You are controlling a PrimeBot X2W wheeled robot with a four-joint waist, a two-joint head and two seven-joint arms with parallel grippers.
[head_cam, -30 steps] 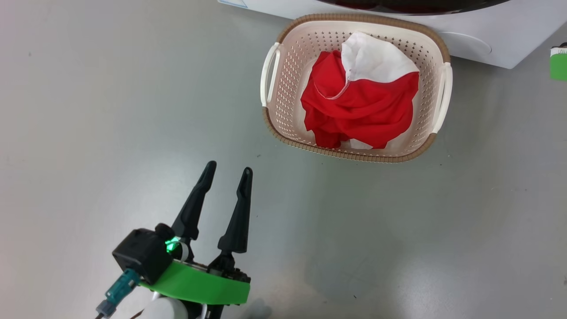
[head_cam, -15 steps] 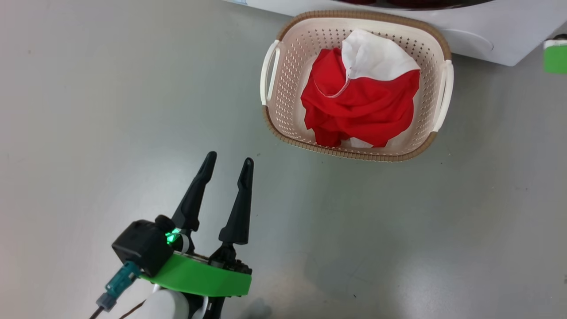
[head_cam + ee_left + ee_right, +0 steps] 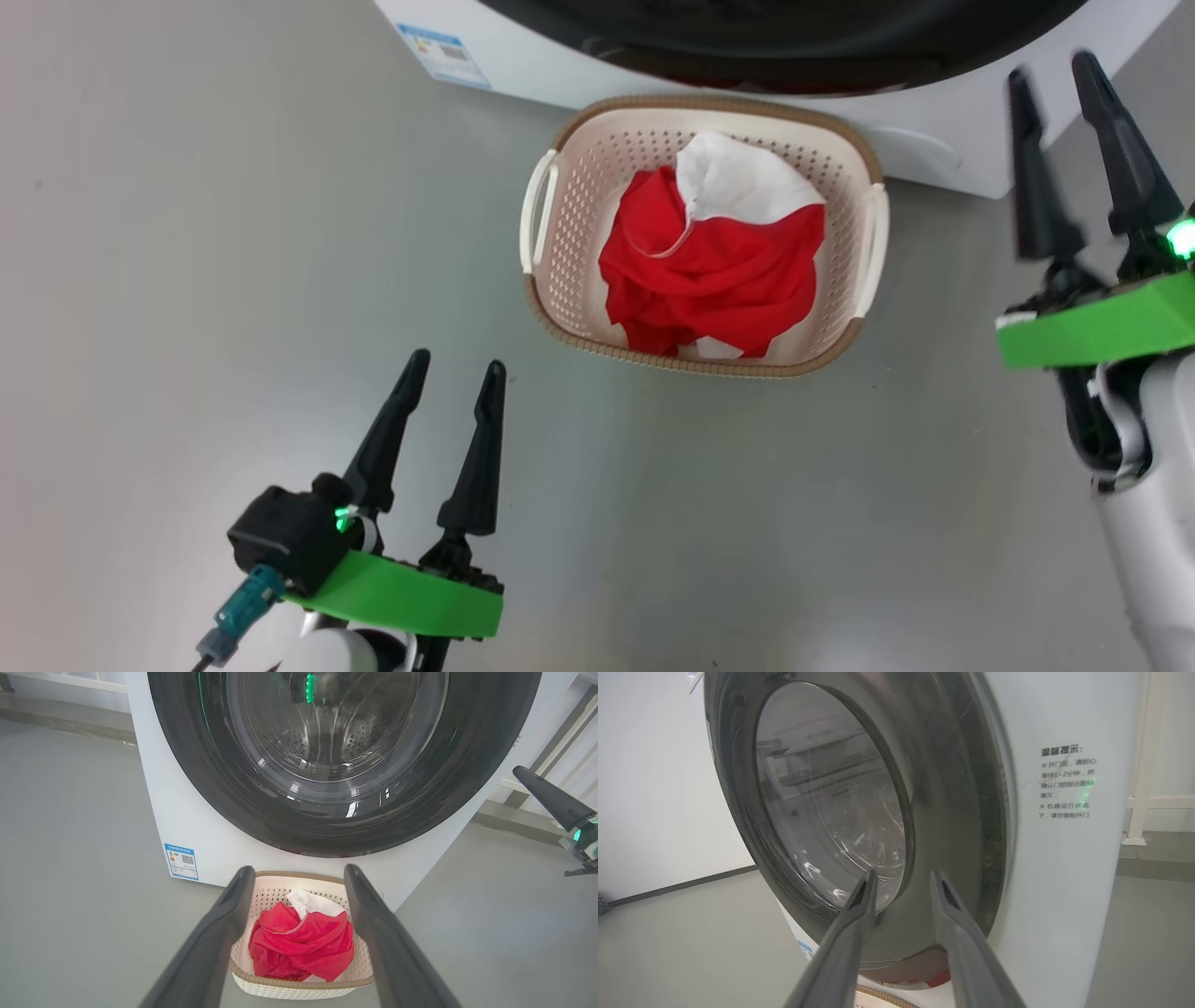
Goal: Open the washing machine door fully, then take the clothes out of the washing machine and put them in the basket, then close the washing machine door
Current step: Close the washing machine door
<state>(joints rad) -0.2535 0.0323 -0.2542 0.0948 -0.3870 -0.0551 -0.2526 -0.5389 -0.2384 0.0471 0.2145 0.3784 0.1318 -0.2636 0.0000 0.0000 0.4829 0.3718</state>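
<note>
Crumpled red/white clothes (image 3: 719, 271) in perforated basket (image 3: 571, 191); L fingers (image 3: 387, 439), R fingers (image 3: 1032, 187) spread, empty.

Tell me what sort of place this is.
Probably a bare laundry corner or test room: a white front-loading washing machine, with a basket of red clothes on a plain grey floor.

Floor (image 3: 187, 233): grey, smooth, a bit shiny.
Wall (image 3: 644, 765): white, with a dark strip (image 3: 682, 885) along the bottom.
Far right: white rail posts (image 3: 1144, 774).
</note>
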